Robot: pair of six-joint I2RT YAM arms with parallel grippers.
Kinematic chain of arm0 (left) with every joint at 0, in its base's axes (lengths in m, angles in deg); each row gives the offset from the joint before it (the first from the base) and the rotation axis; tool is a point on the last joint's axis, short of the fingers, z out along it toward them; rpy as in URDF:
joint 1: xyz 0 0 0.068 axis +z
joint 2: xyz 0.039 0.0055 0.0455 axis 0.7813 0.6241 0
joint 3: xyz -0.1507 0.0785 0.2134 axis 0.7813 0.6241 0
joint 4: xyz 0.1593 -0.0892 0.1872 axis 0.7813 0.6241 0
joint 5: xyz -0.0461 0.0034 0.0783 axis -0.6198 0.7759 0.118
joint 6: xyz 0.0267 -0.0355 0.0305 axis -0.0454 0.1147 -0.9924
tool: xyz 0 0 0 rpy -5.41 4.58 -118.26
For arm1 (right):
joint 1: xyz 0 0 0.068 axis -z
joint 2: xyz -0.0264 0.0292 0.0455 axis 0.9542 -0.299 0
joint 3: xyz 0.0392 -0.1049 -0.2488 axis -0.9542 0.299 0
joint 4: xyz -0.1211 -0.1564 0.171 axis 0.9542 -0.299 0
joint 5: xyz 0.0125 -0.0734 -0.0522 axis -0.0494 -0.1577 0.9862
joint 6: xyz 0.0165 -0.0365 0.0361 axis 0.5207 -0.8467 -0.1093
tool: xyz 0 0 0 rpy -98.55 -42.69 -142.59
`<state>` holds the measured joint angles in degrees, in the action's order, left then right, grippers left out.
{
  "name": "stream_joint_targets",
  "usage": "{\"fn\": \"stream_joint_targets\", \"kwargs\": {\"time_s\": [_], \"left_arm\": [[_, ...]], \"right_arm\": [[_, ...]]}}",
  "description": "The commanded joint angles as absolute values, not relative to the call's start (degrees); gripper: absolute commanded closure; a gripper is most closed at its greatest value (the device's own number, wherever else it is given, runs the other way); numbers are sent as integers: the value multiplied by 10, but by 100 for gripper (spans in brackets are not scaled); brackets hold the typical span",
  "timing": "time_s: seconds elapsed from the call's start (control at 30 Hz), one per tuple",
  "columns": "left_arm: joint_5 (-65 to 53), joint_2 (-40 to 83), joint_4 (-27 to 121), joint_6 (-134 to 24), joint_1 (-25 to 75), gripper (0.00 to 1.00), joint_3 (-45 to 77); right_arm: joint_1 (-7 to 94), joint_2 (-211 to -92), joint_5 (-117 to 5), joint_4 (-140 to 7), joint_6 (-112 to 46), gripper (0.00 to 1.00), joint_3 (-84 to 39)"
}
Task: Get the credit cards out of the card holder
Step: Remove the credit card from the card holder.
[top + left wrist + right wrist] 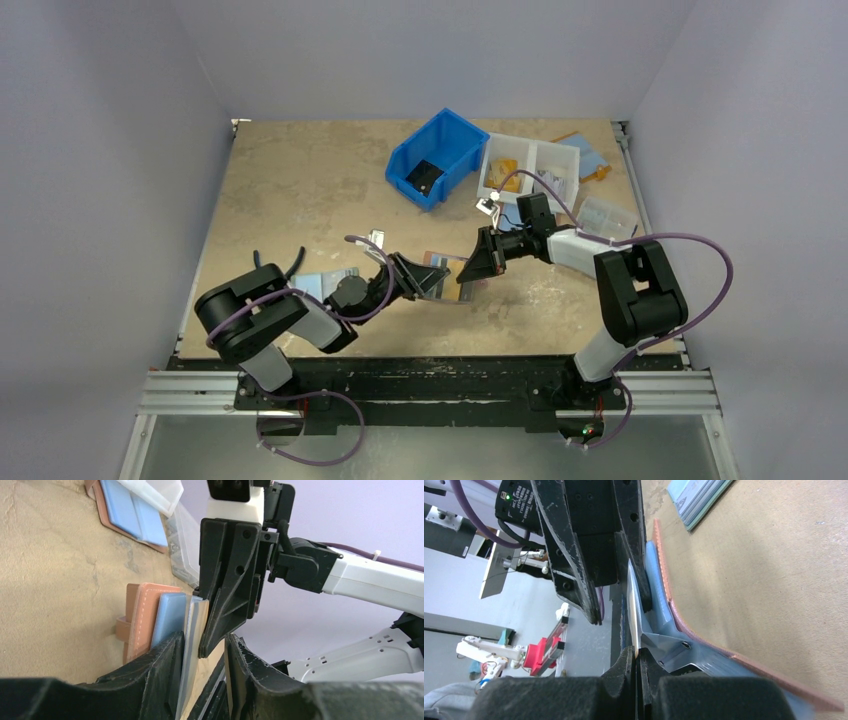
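right gripper (636,666): grainy black fingers closed to a slit, pinching the near edge of a thin, stiff white card (634,615). the card stands on edge inside the card holder (664,605), a folding wallet of salmon-brown stitched leather with a smooth light-blue lining and a glossy grey panel bearing a small round stud. its curved leather back is held above the table (774,580), a matt, sand-coloured board, near the front middle between the two arms. left gripper (622,615): angular black plastic jaws spread wide, one finger pressed flat on the blue lining, the other well clear of the card, gripping nothing. beyond it, loose cards (696,497), pale blue and flat, lie stacked on the board. far side, top view: a blue plastic bin (455,140), a white divided tray (532,140), a brown-edged blue folder (585,150) and a clear lidded box (605,215).
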<state>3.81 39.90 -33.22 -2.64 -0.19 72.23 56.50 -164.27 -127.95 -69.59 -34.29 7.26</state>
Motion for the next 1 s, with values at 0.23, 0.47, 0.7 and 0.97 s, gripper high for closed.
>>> {"fn": "stream_joint_targets", "kwargs": {"time_s": [0.23, 0.47, 0.7, 0.97], "left_arm": [[-17, 357, -337, -20, 21, 71, 728], [-21, 349, -326, -13, 27, 86, 732], [-20, 346, -325, -12, 31, 96, 742], [-19, 350, -347, -5, 37, 97, 760]], "right_arm": [[566, -1648, -1314, -681, -343, 99, 73], [567, -1653, -1316, -683, -346, 97, 71], [567, -1658, -1336, -688, -351, 95, 69], [567, -1665, -1327, -691, -352, 95, 68]]}}
